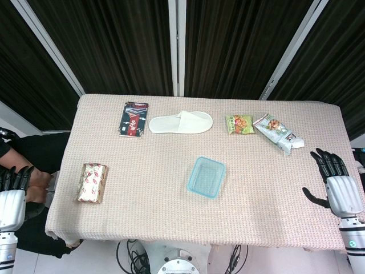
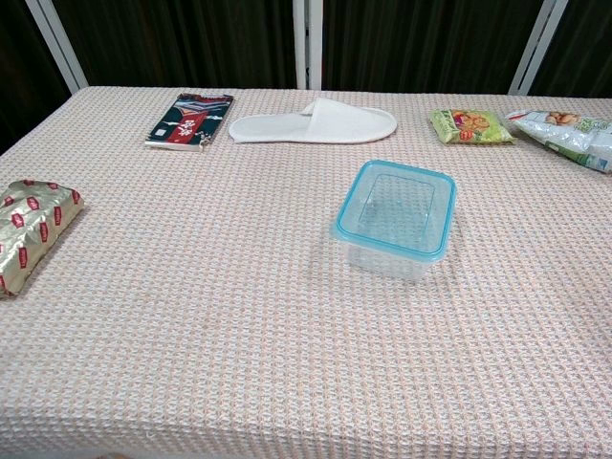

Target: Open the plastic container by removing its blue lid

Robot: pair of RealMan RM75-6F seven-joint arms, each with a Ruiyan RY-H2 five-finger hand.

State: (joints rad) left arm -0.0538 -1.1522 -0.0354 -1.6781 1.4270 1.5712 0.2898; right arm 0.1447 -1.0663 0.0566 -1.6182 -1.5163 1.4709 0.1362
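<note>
A clear plastic container with its blue lid on top stands near the middle of the table, slightly right of centre. My right hand hovers at the table's right edge, fingers spread and empty, well away from the container. Off the left edge, my left hand hovers above table level, fingers extended with nothing in them. Neither hand shows in the chest view.
A white slipper lies at the back centre, a dark packet to its left. Two snack bags sit at the back right. A red-and-gold packet lies at the left.
</note>
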